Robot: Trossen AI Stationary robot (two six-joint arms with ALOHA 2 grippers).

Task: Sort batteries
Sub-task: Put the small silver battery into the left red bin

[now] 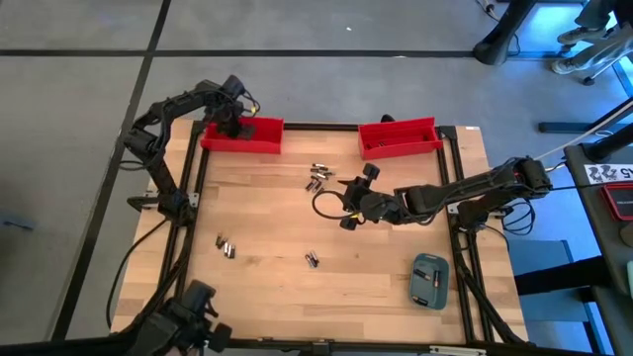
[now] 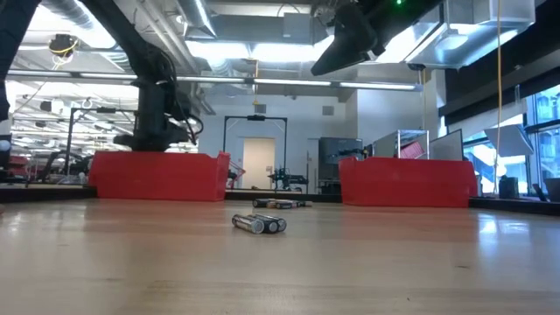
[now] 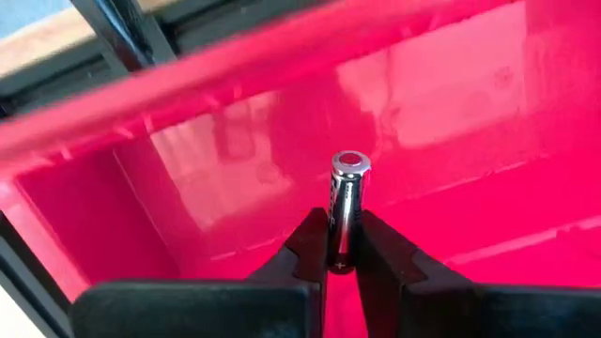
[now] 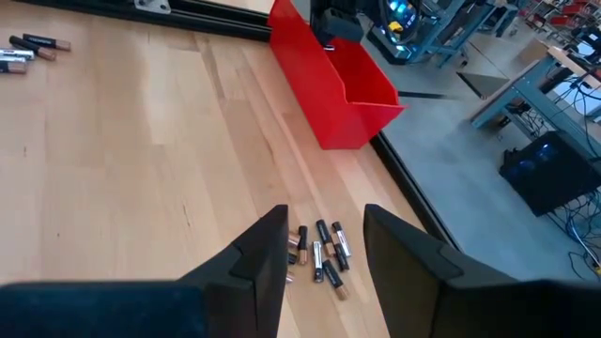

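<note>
**Left gripper held 1 cell above the left bin; right gripper stood over the centre cluster**

I read the left gripper (image 3: 344,255) as clamped on 1 small dark cylindrical battery with a silvery cap (image 3: 345,202). The cell's long axis ran crosswise to the fingers, cap end tipped up toward the wrist camera, above the red plastic bin at the table's far left (image 1: 259,143). The release path was therefore straight down into that bin. The left arm reached back over the bin's left end.

My right gripper (image 4: 324,252) hung part-open and held nothing. It sat above the cluster of loose dark batteries (image 4: 320,250) near the table's centre, and that cluster showed in the gap between its fingers. The right arm stretched high across the wooden table (image 1: 267,222) from the right edge.
</note>
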